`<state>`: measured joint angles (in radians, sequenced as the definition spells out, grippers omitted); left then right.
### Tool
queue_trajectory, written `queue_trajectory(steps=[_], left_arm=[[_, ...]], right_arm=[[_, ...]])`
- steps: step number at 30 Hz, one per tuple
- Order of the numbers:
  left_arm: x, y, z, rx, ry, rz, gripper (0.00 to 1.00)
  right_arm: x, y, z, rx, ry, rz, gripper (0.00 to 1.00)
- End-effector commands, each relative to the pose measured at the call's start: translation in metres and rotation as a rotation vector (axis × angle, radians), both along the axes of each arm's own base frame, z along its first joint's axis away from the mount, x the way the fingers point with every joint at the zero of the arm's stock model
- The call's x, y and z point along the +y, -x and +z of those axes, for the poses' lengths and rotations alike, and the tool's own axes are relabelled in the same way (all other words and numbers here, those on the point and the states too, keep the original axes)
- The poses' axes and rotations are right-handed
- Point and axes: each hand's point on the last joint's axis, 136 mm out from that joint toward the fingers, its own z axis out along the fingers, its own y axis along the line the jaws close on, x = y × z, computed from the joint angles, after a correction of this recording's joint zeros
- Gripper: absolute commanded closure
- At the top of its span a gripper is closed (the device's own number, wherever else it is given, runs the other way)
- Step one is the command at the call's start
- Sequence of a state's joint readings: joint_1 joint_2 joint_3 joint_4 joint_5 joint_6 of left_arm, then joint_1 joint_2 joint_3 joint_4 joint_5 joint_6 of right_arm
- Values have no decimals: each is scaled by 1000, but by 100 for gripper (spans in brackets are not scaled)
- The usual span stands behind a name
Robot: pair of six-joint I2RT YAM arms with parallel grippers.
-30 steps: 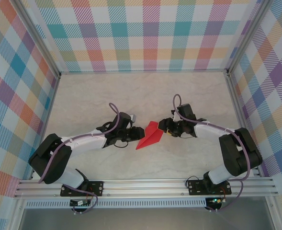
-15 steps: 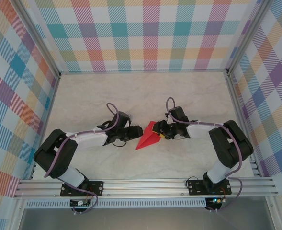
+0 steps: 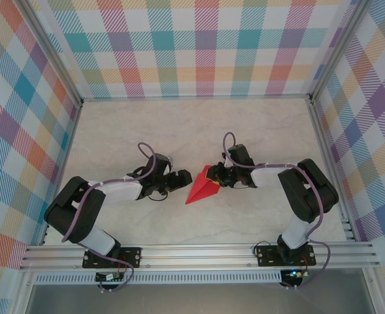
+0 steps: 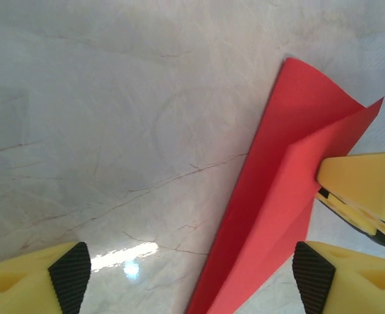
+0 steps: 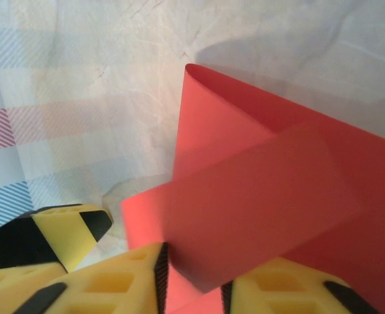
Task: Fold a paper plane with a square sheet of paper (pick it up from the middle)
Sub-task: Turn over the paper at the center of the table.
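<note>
The square sheet of paper is folded into a narrow red paper plane (image 3: 200,188) lying on the marble table, nose toward the near left. In the left wrist view the paper plane (image 4: 277,196) runs up between my wide-apart fingers. My left gripper (image 3: 181,178) (image 4: 191,278) stands open just left of it, holding nothing. My right gripper (image 3: 216,176) (image 5: 193,288) is at the plane's far right end, its pads closing on a raised red fold (image 5: 257,196). Its yellow fingers (image 4: 362,186) press the paper's edge in the left wrist view.
The pale marble table (image 3: 179,131) stretches behind and in front of the paper. Plaid walls (image 3: 199,46) close in the back and both sides. An aluminium rail (image 3: 199,255) carrying the arm bases runs along the near edge.
My left gripper has opened wide and let go of the paper. My right gripper has slid left and is closing on the plane's far end. The plane has stayed where it was.
</note>
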<state>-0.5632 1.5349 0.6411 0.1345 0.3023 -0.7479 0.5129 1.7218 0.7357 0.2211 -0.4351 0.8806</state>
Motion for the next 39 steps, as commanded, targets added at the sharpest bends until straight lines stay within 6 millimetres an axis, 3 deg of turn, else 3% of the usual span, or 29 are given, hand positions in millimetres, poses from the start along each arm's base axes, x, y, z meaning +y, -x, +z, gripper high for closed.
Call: queue_trajectory(steps=[1,5,13,19,26,31,39], left_arm=[[-3,-5,22,-53,97,-28,10],[-4,-5,34,-53,202,-55,4],[-9,-6,66,-69,386,-127,0],[-19,-4,100,-109,532,-210,0],[-23,1,141,-222,644,-259,6],[-24,0,156,-265,693,-259,26],[-28,6,166,-286,717,-298,48]], right_arm=[[16,-11,22,-105,-79,44,81],[21,-16,43,-186,-129,65,90],[31,-18,126,-373,-263,166,92],[32,-17,165,-403,-362,236,92],[34,-16,183,-394,-434,287,91],[37,-14,186,-378,-461,311,91],[39,-14,185,-355,-479,328,90]])
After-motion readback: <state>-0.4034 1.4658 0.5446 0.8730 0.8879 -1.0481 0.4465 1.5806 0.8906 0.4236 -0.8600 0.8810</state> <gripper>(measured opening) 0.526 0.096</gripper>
